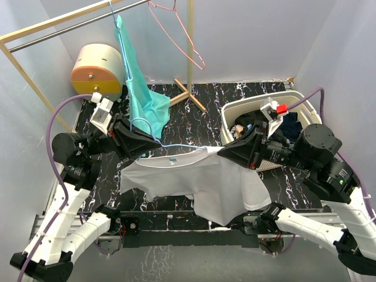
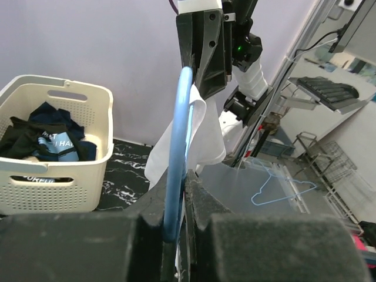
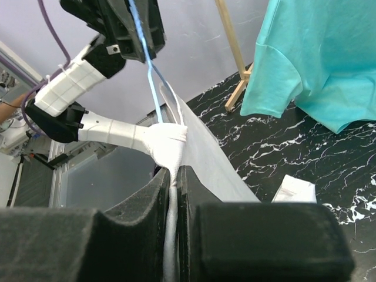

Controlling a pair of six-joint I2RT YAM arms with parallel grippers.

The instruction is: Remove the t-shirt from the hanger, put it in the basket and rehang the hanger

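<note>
Now the left gripper (image 1: pixel 156 143) clamps the blue hanger (image 2: pixel 178 153) and the right gripper (image 1: pixel 223 151) pinches the white t-shirt (image 1: pixel 200 182) at its shoulder; best draw them apart steadily, hanger level.

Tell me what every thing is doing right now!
left gripper: shut on blue hanger.
right gripper: shut on white t-shirt.
white t-shirt: on the blue hanger, sagging.
blue hanger: held off the rail.
teal t-shirt: hanging from the rail.
pink hanger: empty, on the rail.
laundry basket: holds dark clothes.
</note>
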